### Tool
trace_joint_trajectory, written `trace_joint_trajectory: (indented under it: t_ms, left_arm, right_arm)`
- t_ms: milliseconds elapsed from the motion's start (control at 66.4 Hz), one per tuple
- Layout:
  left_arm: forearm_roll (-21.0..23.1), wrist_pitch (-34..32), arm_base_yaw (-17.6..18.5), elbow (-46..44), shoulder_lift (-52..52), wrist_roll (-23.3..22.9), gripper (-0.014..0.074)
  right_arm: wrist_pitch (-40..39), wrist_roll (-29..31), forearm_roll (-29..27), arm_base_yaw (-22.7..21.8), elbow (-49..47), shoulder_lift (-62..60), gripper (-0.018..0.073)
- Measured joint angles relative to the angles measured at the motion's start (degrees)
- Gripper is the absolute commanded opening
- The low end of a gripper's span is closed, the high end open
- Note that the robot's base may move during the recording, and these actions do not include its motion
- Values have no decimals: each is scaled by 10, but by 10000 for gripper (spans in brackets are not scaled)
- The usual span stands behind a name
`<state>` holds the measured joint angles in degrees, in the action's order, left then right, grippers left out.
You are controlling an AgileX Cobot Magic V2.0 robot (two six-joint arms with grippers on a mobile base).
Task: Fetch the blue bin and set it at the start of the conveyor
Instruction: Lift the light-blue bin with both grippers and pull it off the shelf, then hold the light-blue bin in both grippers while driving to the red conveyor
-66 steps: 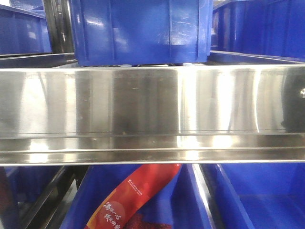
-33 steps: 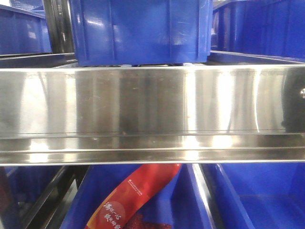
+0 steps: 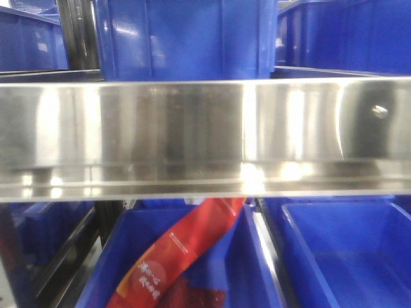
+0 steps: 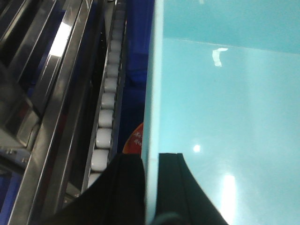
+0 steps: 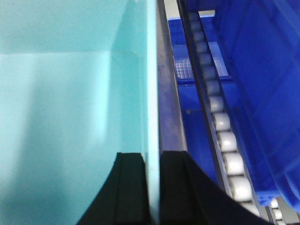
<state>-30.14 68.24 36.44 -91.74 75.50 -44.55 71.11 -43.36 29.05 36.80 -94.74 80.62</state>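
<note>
The blue bin (image 4: 225, 93) overruns both wrist views' edges; the red packet (image 3: 186, 253) is blurred.

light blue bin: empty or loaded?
Empty, where visible: both wrist views show bare floor inside the bin. The left gripper and right gripper each clamp a wall.

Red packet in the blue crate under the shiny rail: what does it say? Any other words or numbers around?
Red packet, front view: large white Chinese characters and a small white line, both too blurred to read.
Red-orange scrap beside the bin, left wrist view: white letters, cut off, unreadable.
No text on the steel rail, dark blue crates or pale cyan bin.
</note>
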Motion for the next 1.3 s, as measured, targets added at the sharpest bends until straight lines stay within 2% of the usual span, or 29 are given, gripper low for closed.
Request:
trace_joint_trajectory:
  t_ms: [437,1296]
  left_arm:
    - [-5,0,0,0,0,0,-111]
    - [-15,32,-1,0,-8,-4,-111]
  right_arm:
    - [-48,0,10,-1,1,0,-163]
    - [-203,2,35,-7,1,-1,-163]
